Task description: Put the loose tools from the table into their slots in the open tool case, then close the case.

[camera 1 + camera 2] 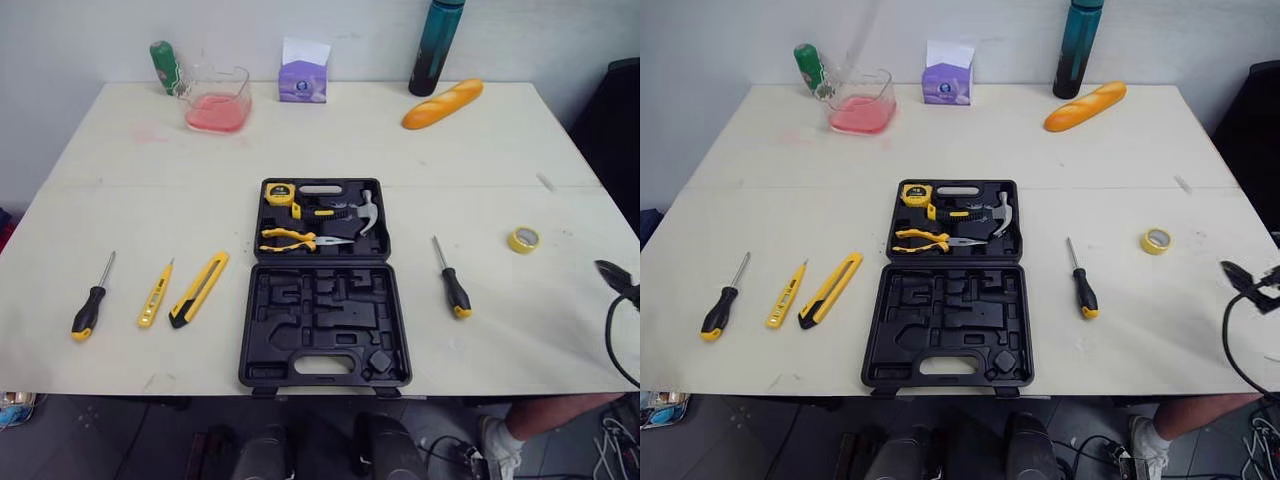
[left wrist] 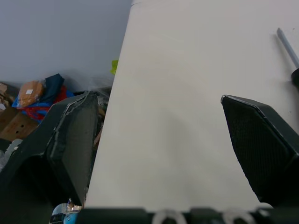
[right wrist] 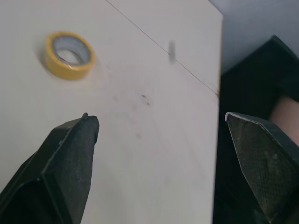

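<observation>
Find case (image 1: 322, 285) open mid-table (image 1: 120, 200), with tape measure (image 1: 280, 193), hammer (image 1: 345, 211) and pliers (image 1: 300, 239) slotted in its far half. See loose on its left, going outward: knife (image 1: 199, 289), tester (image 1: 155, 294), left screwdriver (image 1: 91, 303). See on its right: right screwdriver (image 1: 452, 280), then tape roll (image 1: 523, 239). Read left gripper (image 2: 158, 97) as spread wide at the table's left edge. Read right gripper (image 3: 159, 119) as spread wide too, by the right edge near the tape roll.

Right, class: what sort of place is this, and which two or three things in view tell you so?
Probably a lab or test room: a plain table against a bare wall, an open tool case with tools laid out beside it, and clutter piled on the floor.
</observation>
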